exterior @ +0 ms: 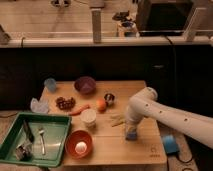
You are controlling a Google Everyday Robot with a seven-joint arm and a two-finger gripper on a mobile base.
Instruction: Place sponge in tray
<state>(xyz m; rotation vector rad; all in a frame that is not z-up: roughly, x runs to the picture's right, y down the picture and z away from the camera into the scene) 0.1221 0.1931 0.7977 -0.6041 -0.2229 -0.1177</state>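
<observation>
- Grasp step: gripper (131,131) down on sponge (131,135) near counter (112,150) front-right edge; cannot tell jaws' state.
- Next: needs firm pinch, lift, carry left into tray (54,131).

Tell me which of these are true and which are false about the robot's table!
1. The small light-blue rectangular sponge lies in the large green plastic tray. False: it sits on the wooden table, well apart from the tray.
2. The round orange bowl stands right next to the tray. True.
3. The gripper hangs over the tray. False: it is low down at the sponge.
4. The round purple bowl stands near the table's far edge. True.
</observation>
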